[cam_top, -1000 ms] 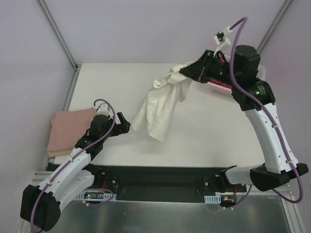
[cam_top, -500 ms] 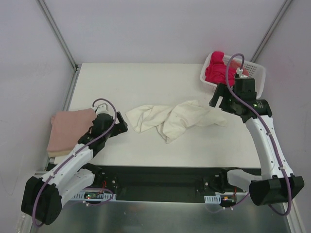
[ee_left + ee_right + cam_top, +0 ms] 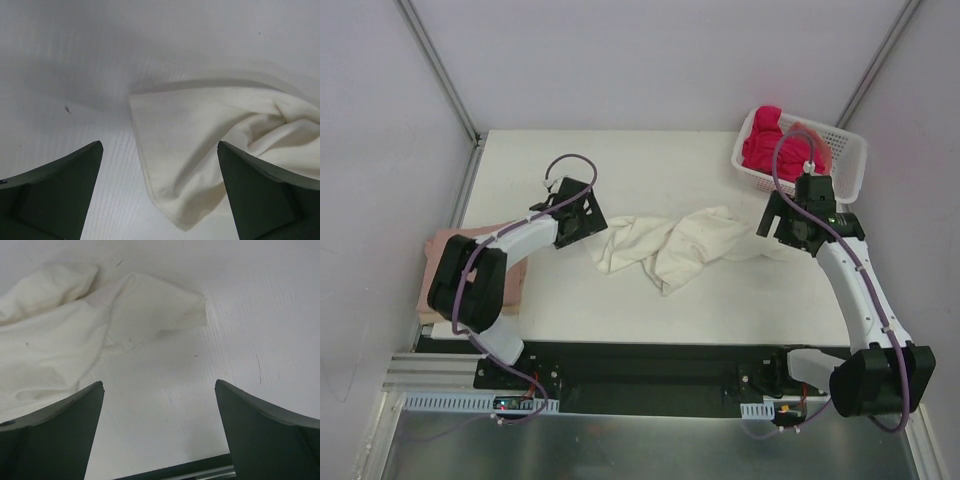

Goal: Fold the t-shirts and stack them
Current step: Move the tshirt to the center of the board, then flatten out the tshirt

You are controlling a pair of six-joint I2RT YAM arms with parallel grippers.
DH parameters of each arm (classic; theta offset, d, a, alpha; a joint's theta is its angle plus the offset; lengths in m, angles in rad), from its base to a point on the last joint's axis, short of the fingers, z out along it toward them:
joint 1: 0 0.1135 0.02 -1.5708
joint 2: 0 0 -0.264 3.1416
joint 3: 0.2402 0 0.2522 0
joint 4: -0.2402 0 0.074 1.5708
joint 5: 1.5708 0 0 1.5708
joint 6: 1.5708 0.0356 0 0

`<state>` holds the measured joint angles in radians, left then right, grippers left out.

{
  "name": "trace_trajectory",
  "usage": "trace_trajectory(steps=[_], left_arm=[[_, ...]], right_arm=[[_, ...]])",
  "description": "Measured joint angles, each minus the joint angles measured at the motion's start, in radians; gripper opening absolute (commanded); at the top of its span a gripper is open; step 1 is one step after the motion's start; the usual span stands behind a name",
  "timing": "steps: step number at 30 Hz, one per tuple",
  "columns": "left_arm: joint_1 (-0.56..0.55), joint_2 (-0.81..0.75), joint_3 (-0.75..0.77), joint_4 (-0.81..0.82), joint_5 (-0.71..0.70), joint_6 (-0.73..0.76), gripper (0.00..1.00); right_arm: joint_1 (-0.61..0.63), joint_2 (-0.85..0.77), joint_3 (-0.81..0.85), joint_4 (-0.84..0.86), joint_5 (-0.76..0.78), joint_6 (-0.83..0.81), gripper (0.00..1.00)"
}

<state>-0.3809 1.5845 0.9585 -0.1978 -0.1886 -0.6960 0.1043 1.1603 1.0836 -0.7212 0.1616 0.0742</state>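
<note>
You've one dusty pink t-shirt (image 3: 442, 241) folded at the table's (image 3: 620, 170) left edge. The cream t-shirt (image 3: 670, 245) lies crumpled mid-table, and magenta t-shirts (image 3: 765, 145) sit in the basket (image 3: 845, 150). Left claw (image 3: 157, 145) and right claw (image 3: 159, 384) gape empty at the cream one's ends.

The top view looks steeply down from above and behind the arm bases and takes in the whole table (image 3: 650, 165). Each wrist camera sits close over the tabletop, looking out between its own fingers. The one on the left gripper (image 3: 159, 145) sees one end of the cream-white t-shirt (image 3: 200, 135) just ahead. The one on the right gripper (image 3: 159, 385) sees the other end, ahead and to its left. All three views share this garment.
</note>
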Motion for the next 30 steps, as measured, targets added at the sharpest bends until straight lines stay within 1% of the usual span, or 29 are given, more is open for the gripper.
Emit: trace_trajectory(steps=[4,6,8,10,11,12,13,17,21,23,26,30], left_arm=[[0.000,0.172,0.138,-0.050,0.006,-0.009,0.99],[0.000,0.228,0.174,-0.073,0.008,-0.014,0.97],[0.000,0.257,0.219,-0.095,0.015,-0.024,0.91],[-0.005,0.278,0.244,-0.104,0.019,-0.026,0.69],[-0.006,0.283,0.248,-0.105,0.020,-0.028,0.54],[-0.006,0.288,0.251,-0.108,0.019,-0.026,0.26],[-0.005,0.290,0.251,-0.112,0.018,-0.027,0.01],[-0.004,0.299,0.251,-0.119,0.022,-0.018,0.00],[-0.005,0.285,0.227,-0.101,0.022,-0.018,0.00],[-0.005,0.255,0.187,-0.085,0.019,-0.018,0.00],[-0.012,0.192,0.114,-0.090,0.018,-0.019,0.00],[-0.037,0.101,0.015,-0.109,0.007,-0.019,0.00]], right_arm=[[-0.055,0.047,-0.002,0.023,0.022,0.018,0.97],[-0.073,0.079,-0.002,0.040,0.021,0.023,0.97],[-0.089,0.122,-0.002,0.056,0.015,0.027,0.97],[-0.095,0.175,-0.001,0.076,0.008,0.032,0.97],[-0.097,0.196,-0.001,0.085,0.005,0.035,0.97],[-0.100,0.221,-0.001,0.093,0.002,0.039,0.97],[-0.105,0.251,0.000,0.103,-0.010,0.043,0.97],[-0.138,0.341,0.001,0.139,-0.047,0.068,0.97],[-0.161,0.388,0.003,0.177,-0.090,0.103,0.97],[-0.163,0.406,0.014,0.190,-0.096,0.127,0.99],[-0.163,0.436,0.028,0.225,-0.099,0.166,0.93],[-0.163,0.472,0.021,0.260,-0.098,0.207,0.92]])
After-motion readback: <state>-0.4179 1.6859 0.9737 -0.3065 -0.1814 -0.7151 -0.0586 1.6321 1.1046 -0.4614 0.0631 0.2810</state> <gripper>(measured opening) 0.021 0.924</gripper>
